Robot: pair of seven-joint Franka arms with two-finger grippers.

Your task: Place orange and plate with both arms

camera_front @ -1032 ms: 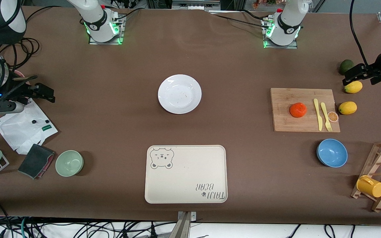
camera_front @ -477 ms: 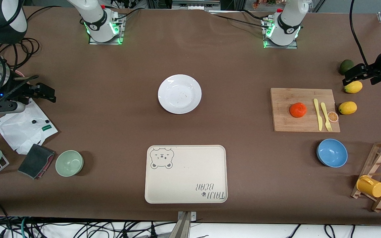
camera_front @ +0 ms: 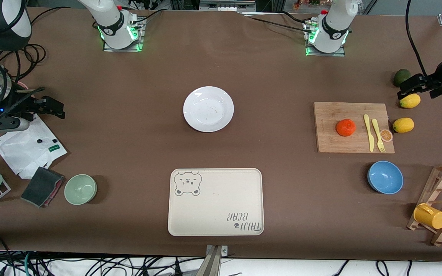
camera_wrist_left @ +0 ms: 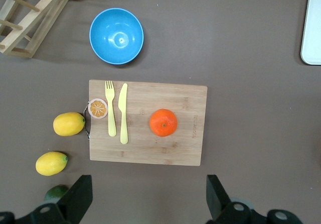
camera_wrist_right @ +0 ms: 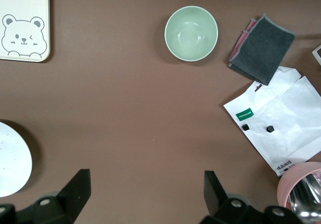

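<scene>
orange (camera_front: 345,127) mid-board, bare cutting board (camera_front: 326,143) around it.

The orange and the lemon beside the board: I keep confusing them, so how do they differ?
The orange is round and red-orange; the lemon is oval and yellow. The orange sits on the cutting board; the lemon lies on the table just off the board's edge. Both are whole fruits, untouched by either gripper.

Robotics lab w/ staged kitchen props. Two white bolted-down robot arm bases (camera_front: 119,28) glow green at 12 o'clock on a brown-covered table (camera_front: 274,76). Tangled black cables (camera_front: 90,264) hang at 6 o'clock.
</scene>
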